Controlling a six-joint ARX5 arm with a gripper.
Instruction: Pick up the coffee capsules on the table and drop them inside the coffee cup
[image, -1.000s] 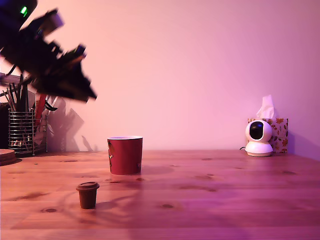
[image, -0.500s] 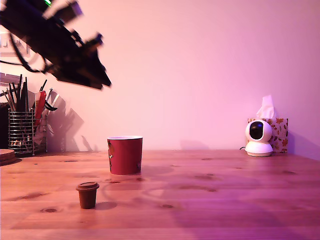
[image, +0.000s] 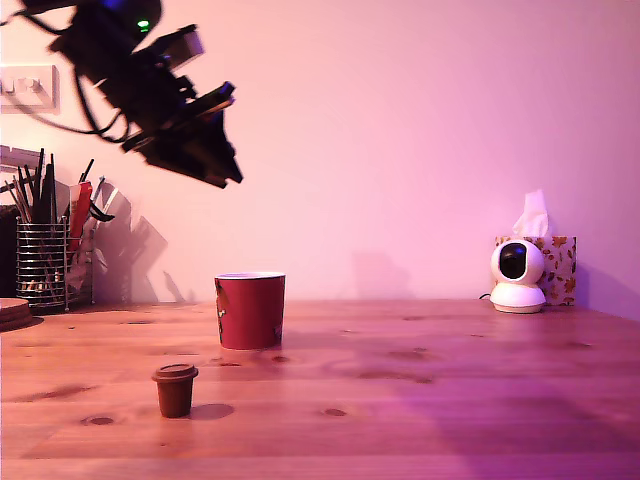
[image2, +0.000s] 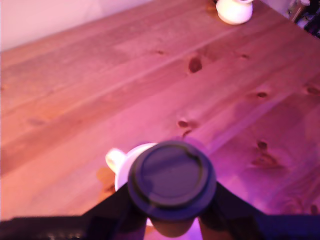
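Carry step: hand (image: 215, 165), upper left of exterior frame, grips dark capsule (image2: 171, 180); next, centre over red cup (image: 250, 310), release.

Over the last second the arm has swung from above the pen holder toward the cup (image: 250, 310), away from the bench's left edge in the exterior view. Its end effector (image: 222, 172) now hangs high above and just short of the cup, with its shadow still on the bench.
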